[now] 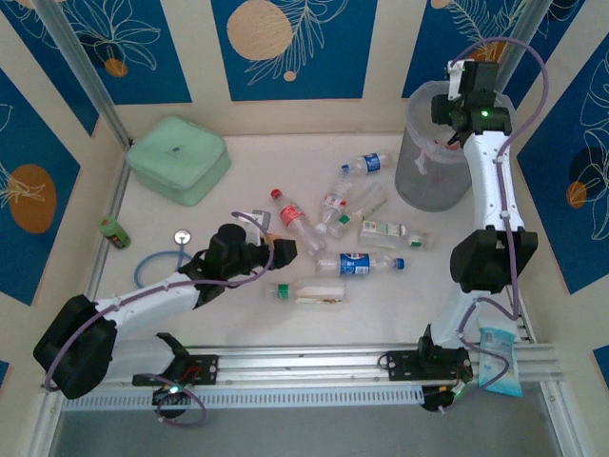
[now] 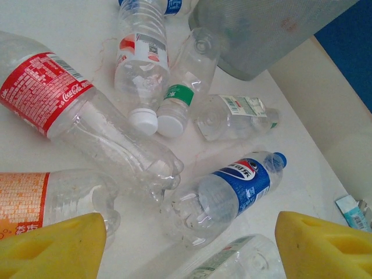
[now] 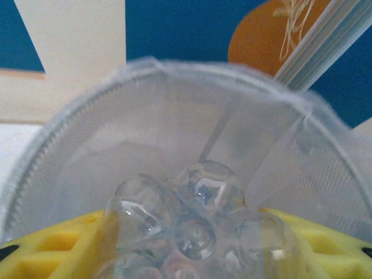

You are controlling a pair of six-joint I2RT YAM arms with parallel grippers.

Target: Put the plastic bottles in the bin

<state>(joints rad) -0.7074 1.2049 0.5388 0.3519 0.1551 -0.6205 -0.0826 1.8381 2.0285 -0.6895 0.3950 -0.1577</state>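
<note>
The left gripper hangs low over the table with its jaws wide apart and nothing clamped between them. Its yellow fingers frame the near edge of the scattered plastic bottles. Straight ahead of the open jaws lies the blue-labelled bottle, base toward the gripper and blue cap pointing away to the right. Closer in, low in the gap and nearer the right-hand finger, part of another bottle shows; I cannot tell whether a finger touches it. Just beyond the left-hand finger lies the orange-labelled bottle, its base close to the pad. Past that, the red-labelled bottle lies aslant, its base just beside that of the blue-labelled one. Farther ahead, two white-capped bottles lie side by side with their caps toward the gripper. The bin stands well ahead and to the right of this hand. The right gripper is closed on a clear bottle, pinched between both yellow fingers with its lobed base pointing toward the wrist. The bottle is at the bin's mouth, and the bag-lined rim curves around just beyond the fingertips.
</note>
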